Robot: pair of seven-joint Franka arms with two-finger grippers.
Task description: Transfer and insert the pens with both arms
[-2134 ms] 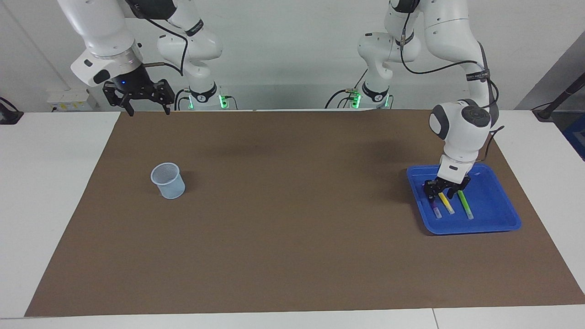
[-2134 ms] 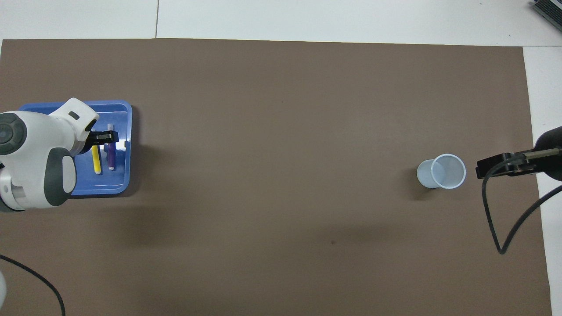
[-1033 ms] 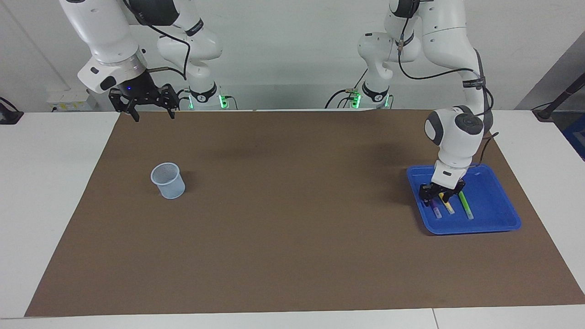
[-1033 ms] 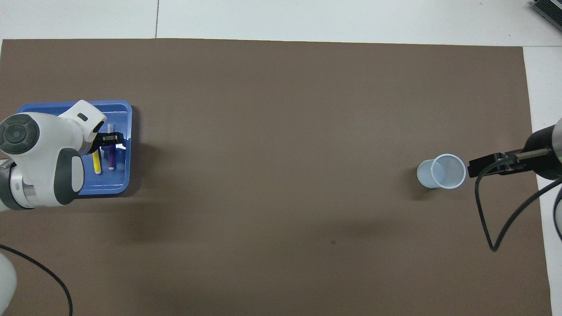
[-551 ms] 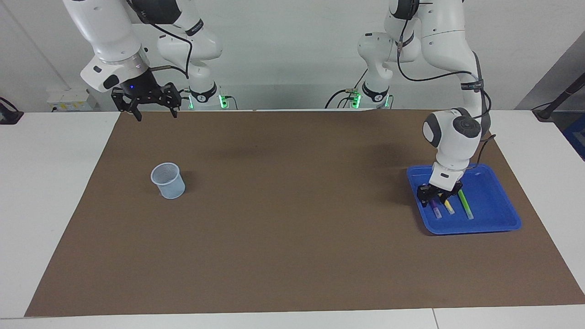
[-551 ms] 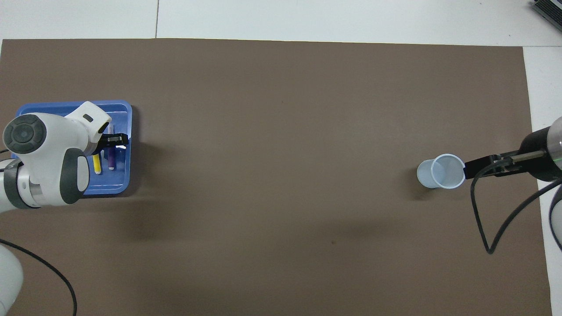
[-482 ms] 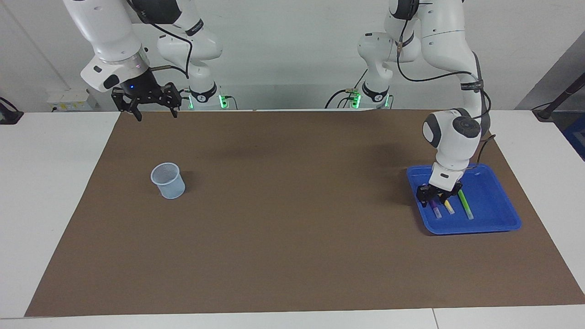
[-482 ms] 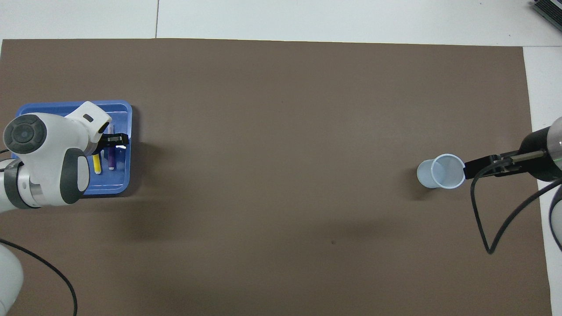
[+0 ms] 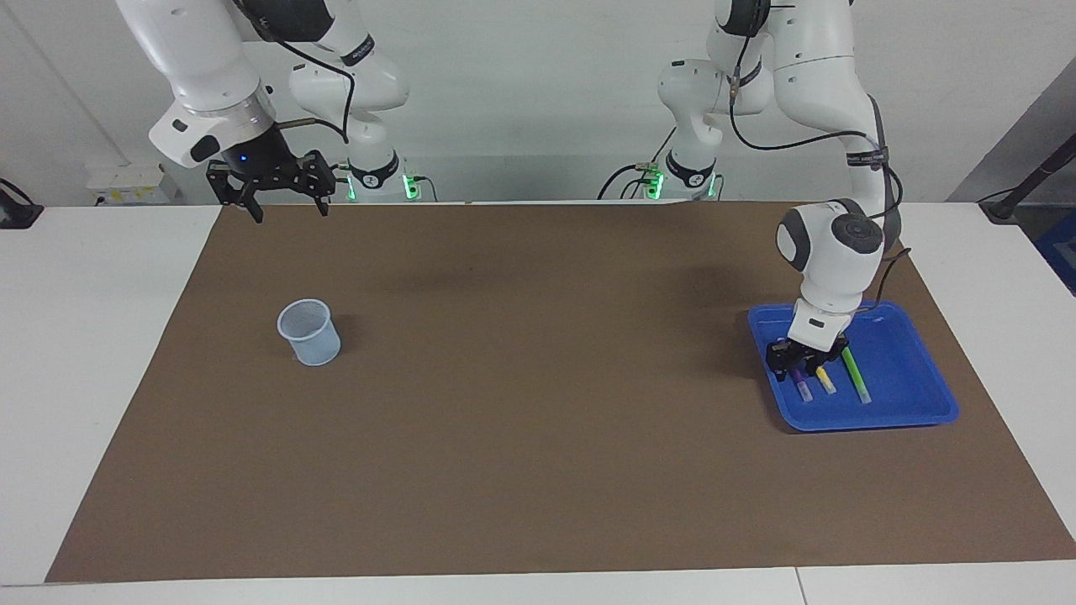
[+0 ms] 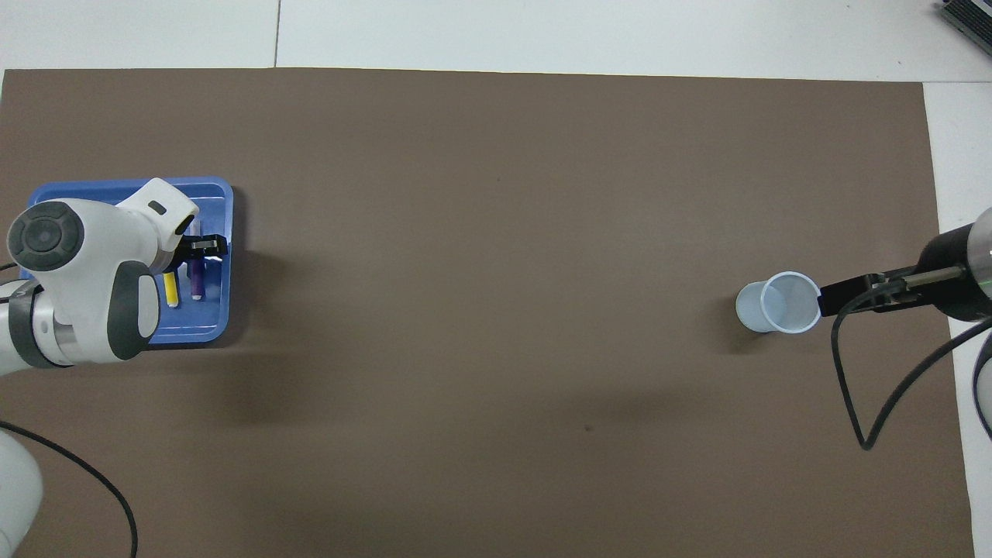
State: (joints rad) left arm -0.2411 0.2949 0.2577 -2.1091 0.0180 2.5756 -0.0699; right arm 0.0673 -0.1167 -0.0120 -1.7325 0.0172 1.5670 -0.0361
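My left gripper (image 9: pixel 798 362) has its jaws half apart around the slim purple marker pen (image 9: pixel 799 384) in the blue plastic tray (image 9: pixel 908 395); my right gripper (image 9: pixel 282 206) waits, jaws wide apart.

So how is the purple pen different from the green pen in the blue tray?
The slim purple marker pen has the left arm's black pincer down over its middle; the slim green marker pen lies uncovered. The purple one lies toward the right arm's end of the blue plastic tray, the green one toward the left arm's end. Both lie flat there, pale caps away from the robots.
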